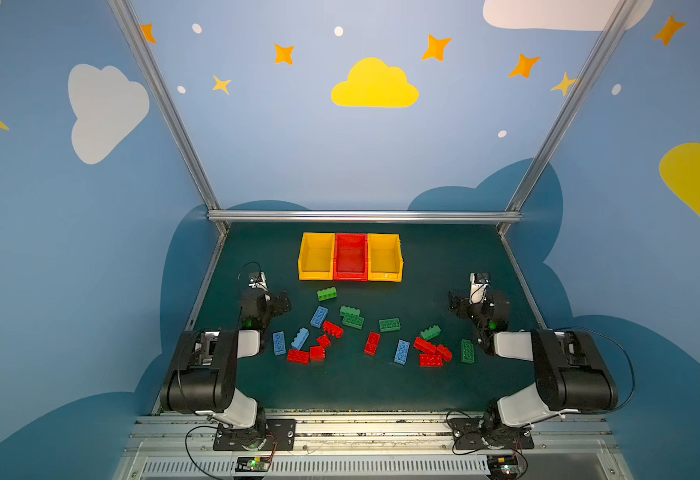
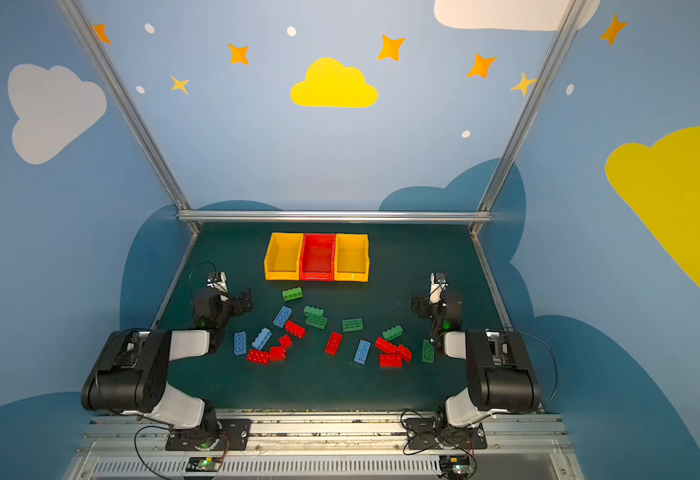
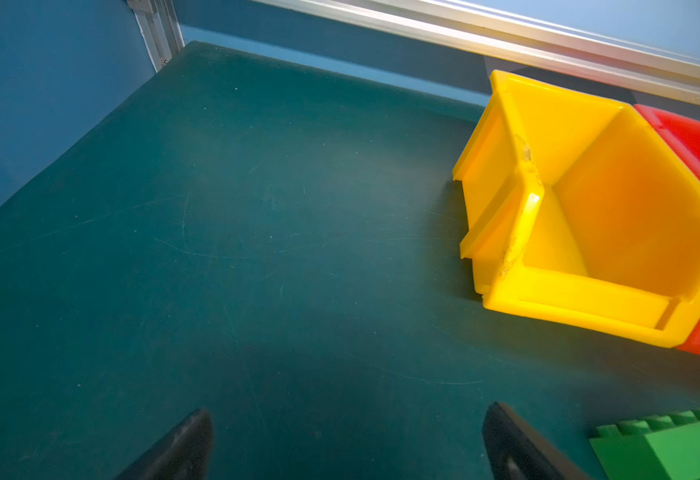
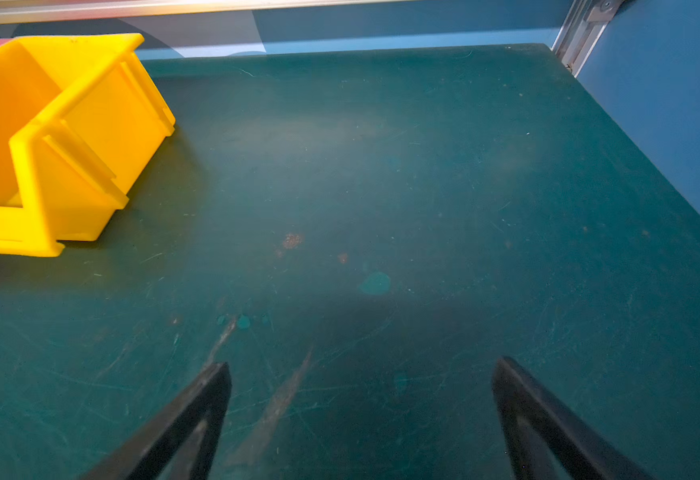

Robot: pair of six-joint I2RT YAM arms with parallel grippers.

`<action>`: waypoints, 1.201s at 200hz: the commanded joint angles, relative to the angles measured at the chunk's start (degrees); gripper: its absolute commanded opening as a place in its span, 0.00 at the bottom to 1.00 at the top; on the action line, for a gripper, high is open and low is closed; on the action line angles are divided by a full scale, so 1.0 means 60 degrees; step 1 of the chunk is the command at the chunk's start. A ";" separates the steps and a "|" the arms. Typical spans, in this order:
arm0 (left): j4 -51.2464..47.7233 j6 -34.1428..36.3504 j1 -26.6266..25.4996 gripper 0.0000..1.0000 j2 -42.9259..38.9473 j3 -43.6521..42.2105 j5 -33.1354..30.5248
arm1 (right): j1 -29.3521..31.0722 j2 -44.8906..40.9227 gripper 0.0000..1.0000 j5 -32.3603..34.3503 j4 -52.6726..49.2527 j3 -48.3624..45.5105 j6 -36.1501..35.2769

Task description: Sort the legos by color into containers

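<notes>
Both top views: left gripper [image 1: 285, 302] hovers at the bench [image 1: 423, 257] left side, jaws released, wide apart. Loose legos [image 1: 372, 343] scattered on the bench between the two arms: blue mostly left, green mid and right, red clusters both sides. Behind them the containers [image 1: 351, 277] sit in a row, yellow-red-yellow, with one green brick [image 1: 326, 294] just in front of the left yellow one. Far right, right gripper [image 1: 453, 303], jaws released too, wide apart.
</notes>
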 commanded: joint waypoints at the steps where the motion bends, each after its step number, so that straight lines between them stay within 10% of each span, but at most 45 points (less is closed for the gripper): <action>1: -0.0010 0.0027 0.0067 1.00 -0.0184 0.0078 0.0094 | 0.0029 -0.0195 0.96 0.0014 0.0071 0.0139 -0.0062; 240: -0.0036 0.0023 0.0102 1.00 -0.0169 0.0111 0.0152 | -0.0041 -0.0203 0.96 -0.0103 0.0073 0.0130 -0.0017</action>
